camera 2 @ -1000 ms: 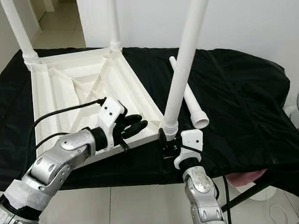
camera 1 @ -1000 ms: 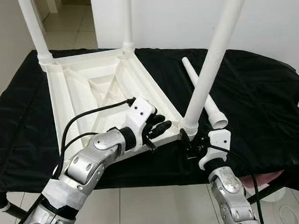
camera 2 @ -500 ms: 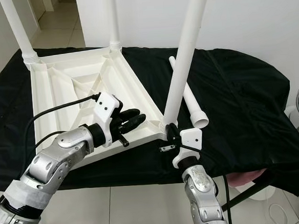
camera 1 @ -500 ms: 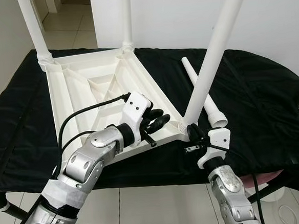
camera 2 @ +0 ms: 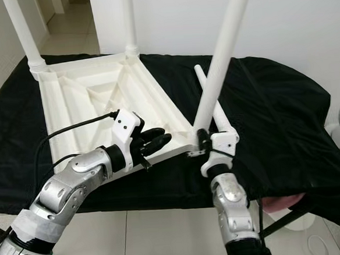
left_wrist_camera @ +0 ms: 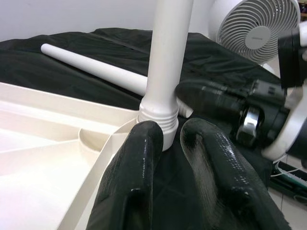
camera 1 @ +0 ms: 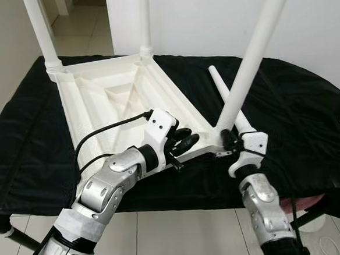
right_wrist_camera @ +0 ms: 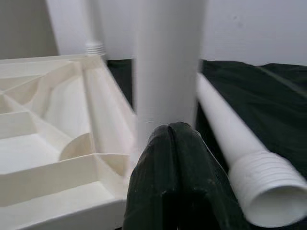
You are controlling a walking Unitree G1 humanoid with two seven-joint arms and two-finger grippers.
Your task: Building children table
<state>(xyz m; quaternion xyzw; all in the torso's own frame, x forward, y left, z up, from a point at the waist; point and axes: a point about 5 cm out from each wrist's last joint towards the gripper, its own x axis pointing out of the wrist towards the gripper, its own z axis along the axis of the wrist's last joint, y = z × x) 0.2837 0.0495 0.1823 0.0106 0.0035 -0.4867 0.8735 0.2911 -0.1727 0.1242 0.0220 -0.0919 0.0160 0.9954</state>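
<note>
head pair looking down, wrist views close on table leg (left_wrist_camera: 165,62)

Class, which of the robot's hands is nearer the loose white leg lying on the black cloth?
Right. The right hand sits at the tilted leg's base, beside the loose leg; the left hand hovers farther off above the tabletop rim.

A wrinkled black fabric cover (camera 1: 297,113) is lying draped over the whole tabletop, its edges hanging down past the sides. A white round electric fan (left_wrist_camera: 253,29) is standing just beyond the cover's far right corner. Pale glossy floor tiles (camera 1: 177,232) are showing below the cover's near edge, and a plain white wall (camera 2: 302,19) is rising behind the cover.
</note>
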